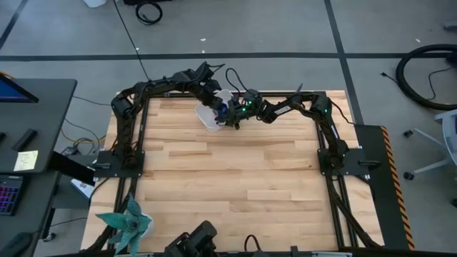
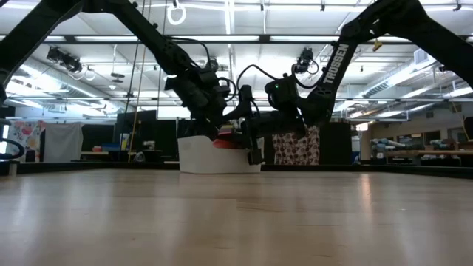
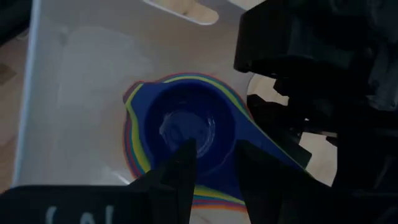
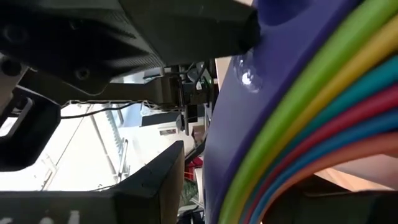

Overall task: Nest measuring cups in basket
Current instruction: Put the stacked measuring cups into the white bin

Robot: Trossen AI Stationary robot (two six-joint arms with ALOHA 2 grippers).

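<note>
1. I see the basket (image 1: pixel 208 118) at the upper centre of the high view, on the far part of the desk (image 1: pixel 235 185).
2. The measuring cups (image 3: pixel 180 134) are nested up at the height of the basket's rim, dark blue cup on top, with yellow, green, red and orange rims showing around it.
3. The left hand (image 3: pixel 214 171) hangs over the stack, its fingers parted either side of the dark blue cup's rim; I cannot tell whether it grips.
4. The right hand (image 1: pixel 235 114) is at the basket's right edge, by the stacked handles; its grip I cannot tell.
5. A green plant ornament (image 1: pixel 127 221) stands at the lower left.
</note>
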